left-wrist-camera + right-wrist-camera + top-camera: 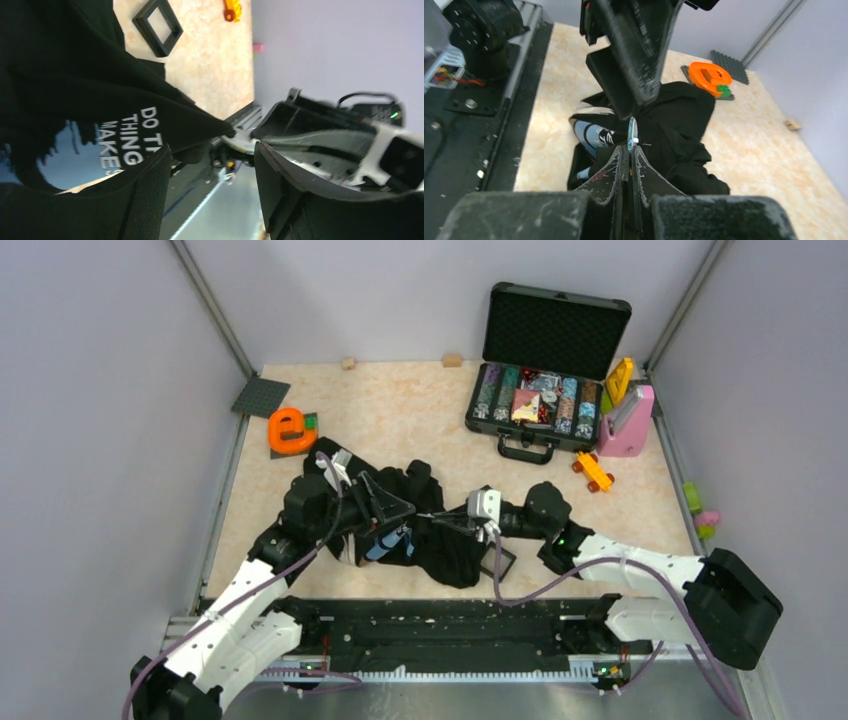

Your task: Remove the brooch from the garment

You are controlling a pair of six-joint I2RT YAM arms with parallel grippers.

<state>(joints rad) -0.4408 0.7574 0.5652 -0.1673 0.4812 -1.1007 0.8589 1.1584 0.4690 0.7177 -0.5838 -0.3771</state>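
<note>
The black garment (450, 545) lies bunched at the table's near middle, its blue and white printed patch (385, 543) on the left. It also shows in the left wrist view (60, 65) and the right wrist view (684, 115). My right gripper (629, 149) is shut on the brooch (630, 132), a thin teal disc seen edge-on, held well above the cloth. In the top view the right gripper (445, 522) is over the garment's middle. My left gripper (393, 505) is open, close opposite the right one; its jaws (211, 147) stand wide, and the cloth lies well below them.
A square black frame (500, 560) lies by the garment's right edge and shows in the left wrist view (159, 25). An orange tape holder (290, 430) and grey plate (261, 396) sit at back left. An open case (545, 370), pink box (627, 422) and orange toy (593, 471) are at back right.
</note>
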